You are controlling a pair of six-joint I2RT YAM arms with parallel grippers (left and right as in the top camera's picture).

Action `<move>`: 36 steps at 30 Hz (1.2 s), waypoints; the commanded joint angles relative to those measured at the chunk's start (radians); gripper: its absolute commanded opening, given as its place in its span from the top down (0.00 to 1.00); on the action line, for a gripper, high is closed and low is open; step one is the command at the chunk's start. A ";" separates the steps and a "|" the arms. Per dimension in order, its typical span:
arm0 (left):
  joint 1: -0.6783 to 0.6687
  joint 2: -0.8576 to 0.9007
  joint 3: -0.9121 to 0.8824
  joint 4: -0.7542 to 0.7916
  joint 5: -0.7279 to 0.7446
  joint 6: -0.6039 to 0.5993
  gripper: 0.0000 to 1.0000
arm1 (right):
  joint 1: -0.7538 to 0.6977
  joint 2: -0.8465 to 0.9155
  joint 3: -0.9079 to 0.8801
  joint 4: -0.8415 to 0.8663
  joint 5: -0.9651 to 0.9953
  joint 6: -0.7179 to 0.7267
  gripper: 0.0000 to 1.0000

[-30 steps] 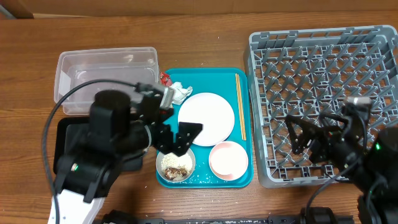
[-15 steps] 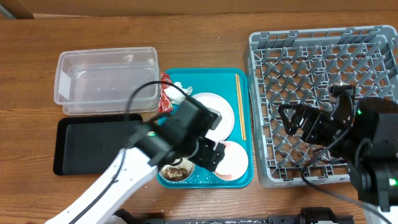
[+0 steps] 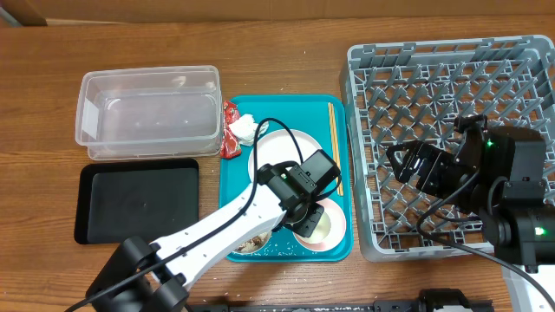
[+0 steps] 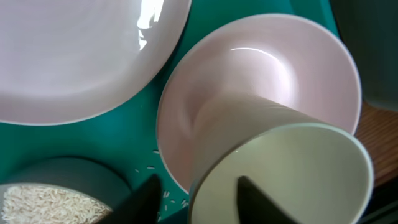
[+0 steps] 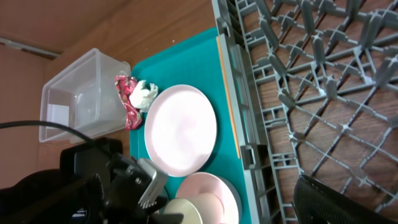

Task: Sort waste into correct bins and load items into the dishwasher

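Note:
My left gripper (image 3: 305, 217) reaches down into the pink-lined bowl (image 3: 336, 227) on the teal tray. A small white bowl (image 4: 280, 174), cream and cup-shaped, stands inside the pink one. One finger is inside its rim and the other outside, with a gap still showing on the outside. The round white plate (image 3: 277, 147) lies just behind. Beside it lie the chopsticks (image 3: 334, 139). The red wrapper (image 3: 230, 143) and white napkin (image 3: 245, 130) sit at the tray's back left corner. Rice (image 4: 37, 202) fills a bowl at the front left. My right gripper (image 3: 401, 166) hangs open over the dishwasher rack (image 3: 451, 87).
The clear tub (image 3: 147, 108) stands at the back left, with the black tray (image 3: 139, 204) in front of it. The teal tray (image 3: 286, 108) lies between them and the rack. My left arm crosses the tray's front left part.
My left arm swung right from beside the black tray to the pink bowl, and its jaws narrowed around the cream bowl's rim. My right gripper came down slightly over the rack.

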 commanded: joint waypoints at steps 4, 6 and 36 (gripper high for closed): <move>0.023 -0.038 0.054 -0.030 -0.008 -0.037 0.96 | -0.003 -0.004 0.021 -0.016 0.013 0.001 0.00; 0.040 -0.079 0.093 -0.056 -0.005 -0.040 0.96 | -0.003 -0.004 0.021 -0.017 0.013 0.001 0.00; 0.691 -0.311 0.173 0.016 1.394 0.206 0.96 | 0.189 0.053 0.021 0.481 -0.826 -0.118 0.11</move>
